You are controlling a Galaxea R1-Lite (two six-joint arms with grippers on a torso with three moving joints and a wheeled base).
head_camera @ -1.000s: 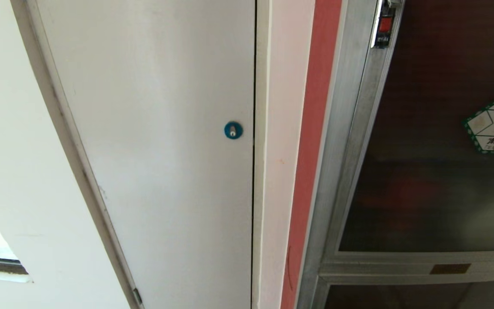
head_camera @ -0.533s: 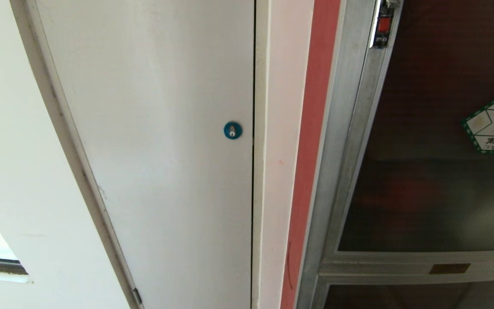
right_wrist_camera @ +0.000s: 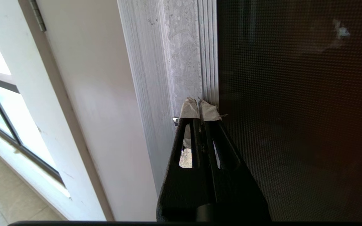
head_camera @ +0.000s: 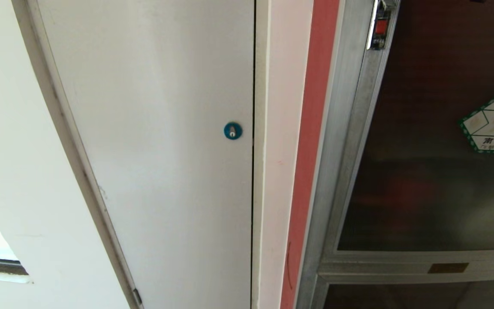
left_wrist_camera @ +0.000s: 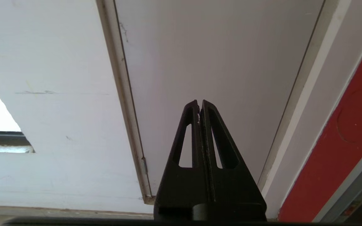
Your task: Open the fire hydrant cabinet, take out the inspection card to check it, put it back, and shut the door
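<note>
The right hand (right_wrist_camera: 199,105) is pinched shut with nothing held, tips at the silver-framed dark glass door (right_wrist_camera: 294,110) – it could slip off the smooth frame.

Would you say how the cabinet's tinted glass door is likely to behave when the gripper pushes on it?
The door probably stays stiff: an aluminium frame surrounds the pane. The glass looks fragile, so the shut right gripper at the frame seems safer. Bare metal may be slippery.

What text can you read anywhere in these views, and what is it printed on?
"江苏省公": top line of the green-bordered white hexagonal sticker on the dark tinted glass door, cut off at the picture's edge.
"南京强": its lower line, also cut off.
Its large orange middle characters and bottom small print: too blurred.
Small brass plate on the silver frame: unreadable.
</note>
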